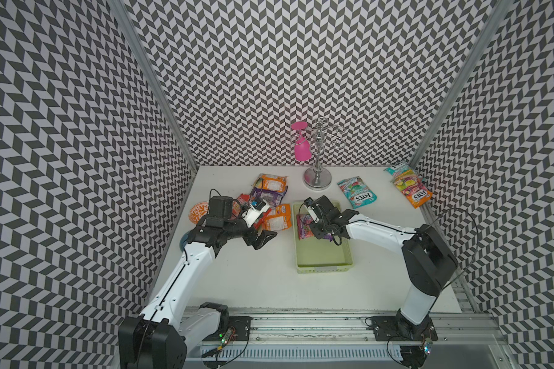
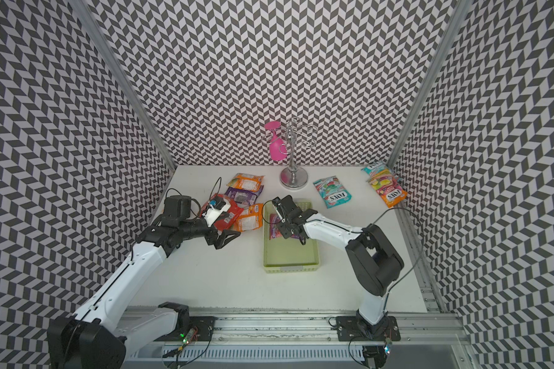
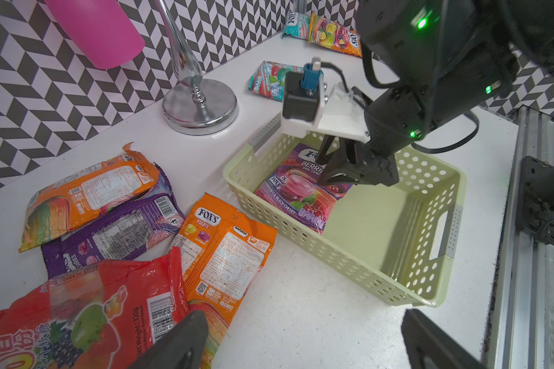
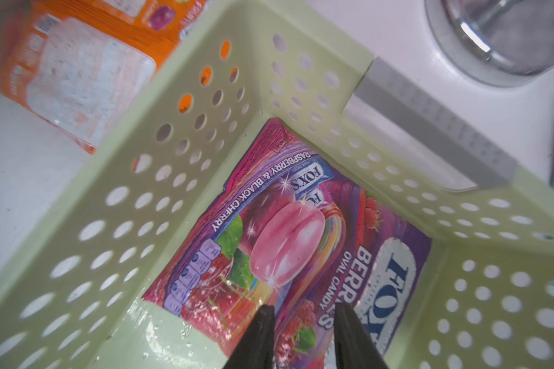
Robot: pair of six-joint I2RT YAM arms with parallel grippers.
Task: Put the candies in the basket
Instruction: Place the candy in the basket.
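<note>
Candies, listed view by view. Both top views: you have a loose heap of orange, purple and red bags near the left gripper, partly masked by its wrist. A teal bag lies alone on the white table. Two more bags overlap in the far right corner. One purple berry bag lies flat inside the basket, half covered by the right gripper. Chrome stand at the back, a pink cup hung on it. Orange-patterned bowl and blue bowl are mostly hidden behind the left arm. Chevron-print walls on three sides, metal rail in front. Left wrist view: your left jaws stand wide apart over bare table, holding nothing; the red bag is cut off by the frame edge. Right wrist view, blurred at the margins: right fingers are parted over the berry bag, its print showing between them, nothing pinched. You cannot tell whether the tips touch it.
</note>
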